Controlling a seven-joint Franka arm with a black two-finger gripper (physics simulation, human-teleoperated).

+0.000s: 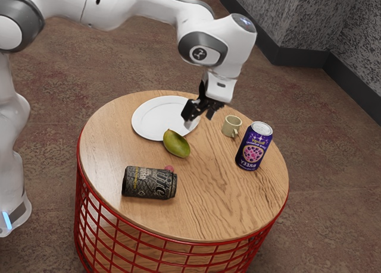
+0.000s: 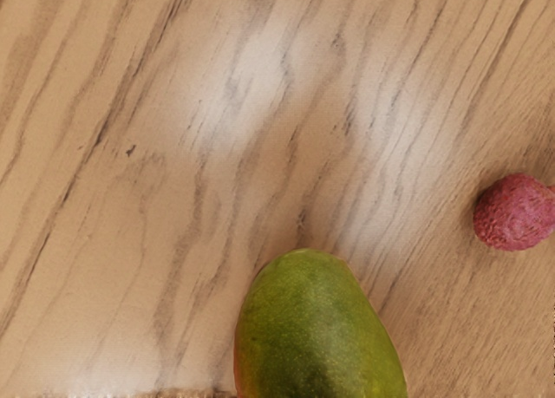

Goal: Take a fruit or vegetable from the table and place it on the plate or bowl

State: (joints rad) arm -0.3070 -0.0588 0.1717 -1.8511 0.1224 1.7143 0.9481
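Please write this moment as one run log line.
gripper: open, empty, over table near mango | mango: on table beside plate | plate: empty

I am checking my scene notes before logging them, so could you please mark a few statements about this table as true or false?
1. The mango lies on the plate. False: it lies on the table, just beside the plate.
2. The black can lies on its side. True.
3. The purple can has tipped over. False: it stands upright.
4. The gripper holds nothing. True.
5. A small red fruit lies on the table near the mango. True.
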